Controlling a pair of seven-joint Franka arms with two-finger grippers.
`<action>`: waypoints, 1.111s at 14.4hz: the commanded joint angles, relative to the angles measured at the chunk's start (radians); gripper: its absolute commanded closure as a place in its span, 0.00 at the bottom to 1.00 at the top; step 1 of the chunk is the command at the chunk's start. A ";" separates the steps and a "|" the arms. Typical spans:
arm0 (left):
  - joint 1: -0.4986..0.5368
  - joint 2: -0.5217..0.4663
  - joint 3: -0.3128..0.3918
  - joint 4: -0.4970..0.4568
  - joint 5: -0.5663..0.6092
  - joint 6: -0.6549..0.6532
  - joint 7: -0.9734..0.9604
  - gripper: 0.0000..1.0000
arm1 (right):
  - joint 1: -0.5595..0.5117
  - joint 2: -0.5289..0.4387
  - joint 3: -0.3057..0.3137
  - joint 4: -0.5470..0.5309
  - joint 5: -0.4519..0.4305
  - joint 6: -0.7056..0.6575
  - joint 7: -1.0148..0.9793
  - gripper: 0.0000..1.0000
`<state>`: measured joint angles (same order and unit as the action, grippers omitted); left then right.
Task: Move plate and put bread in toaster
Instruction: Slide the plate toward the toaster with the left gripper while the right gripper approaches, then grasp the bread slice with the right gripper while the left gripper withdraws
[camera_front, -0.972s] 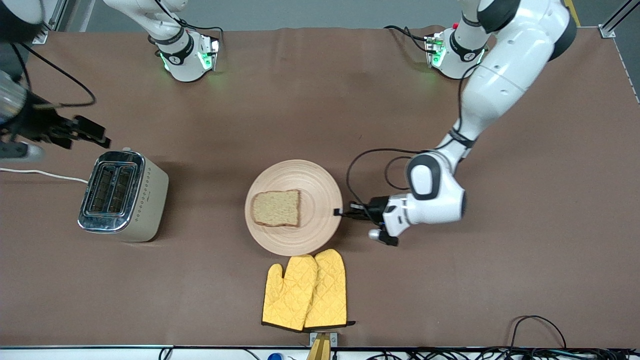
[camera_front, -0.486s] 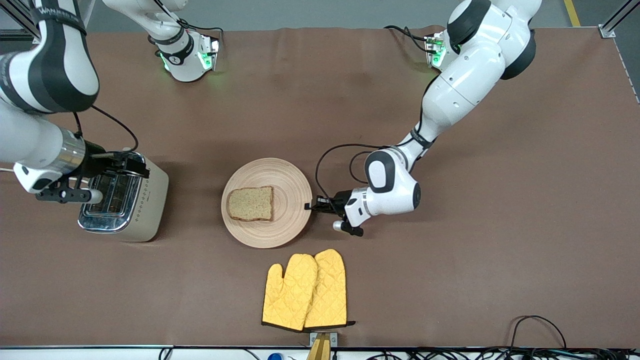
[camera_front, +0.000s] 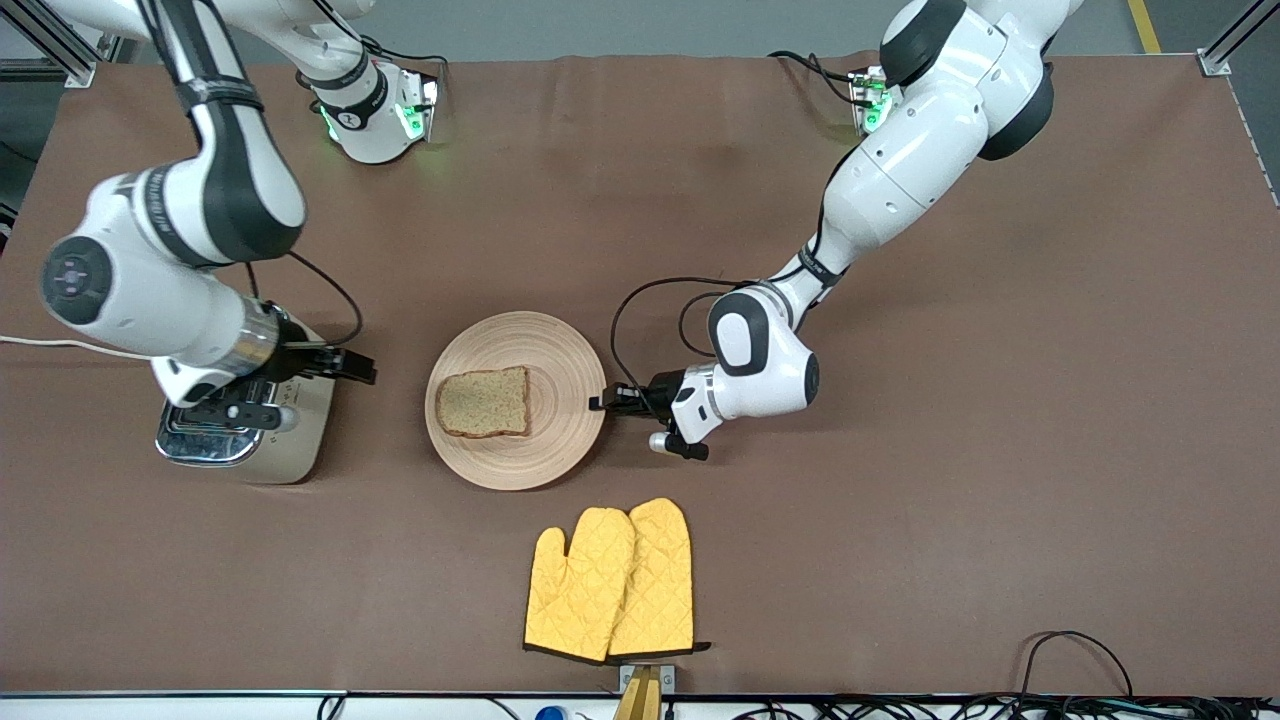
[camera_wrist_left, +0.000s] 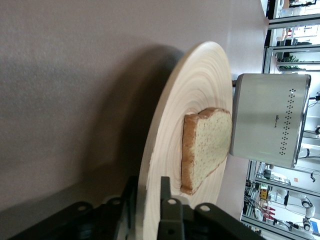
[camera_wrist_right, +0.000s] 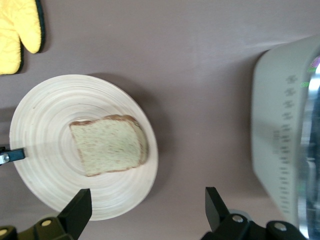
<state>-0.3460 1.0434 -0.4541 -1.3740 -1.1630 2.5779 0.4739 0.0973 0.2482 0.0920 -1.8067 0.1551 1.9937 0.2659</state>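
Note:
The light-wood plate (camera_front: 560, 370) lies mid-table with the brown bread slice (camera_front: 485, 402) flat on it. My left gripper (camera_front: 600, 403) is opening to let go of the plate's rim at the side toward the left arm's end; in the left wrist view the fingers (camera_wrist_left: 165, 197) stand loosely either side of the rim of the plate (camera_wrist_left: 185, 120), with the bread (camera_wrist_left: 207, 147) and toaster (camera_wrist_left: 267, 120) past it. The cream toaster (camera_front: 300, 450) stands toward the right arm's end, partly hidden by my right arm. My right gripper (camera_front: 358, 368) is open and empty over the gap between toaster and plate (camera_wrist_right: 45, 115). The right wrist view shows the bread (camera_wrist_right: 107, 145) and toaster (camera_wrist_right: 280, 125).
A pair of yellow oven mitts (camera_front: 612, 580) lies nearer the front camera than the plate, also in the right wrist view (camera_wrist_right: 17, 30). The toaster's white cord (camera_front: 60, 343) runs off the right arm's end of the table. Black cables lie along the front edge (camera_front: 1070, 650).
My left gripper has slid the plate with the bread toward the toaster. My right arm has swung in over the toaster, its gripper now past it toward the plate.

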 joint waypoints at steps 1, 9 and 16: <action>0.018 -0.020 0.002 0.003 -0.018 0.004 0.006 0.69 | 0.018 0.032 -0.005 -0.011 0.001 0.054 0.022 0.00; 0.185 -0.213 0.008 -0.094 0.252 -0.025 -0.332 0.00 | 0.094 0.167 -0.006 -0.013 -0.034 0.238 0.019 0.00; 0.399 -0.437 0.005 -0.060 0.871 -0.364 -0.773 0.00 | 0.108 0.210 -0.005 -0.057 -0.108 0.309 0.018 0.02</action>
<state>-0.0060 0.7049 -0.4516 -1.3987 -0.3756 2.3113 -0.2658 0.1983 0.4687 0.0918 -1.8227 0.0632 2.2638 0.2760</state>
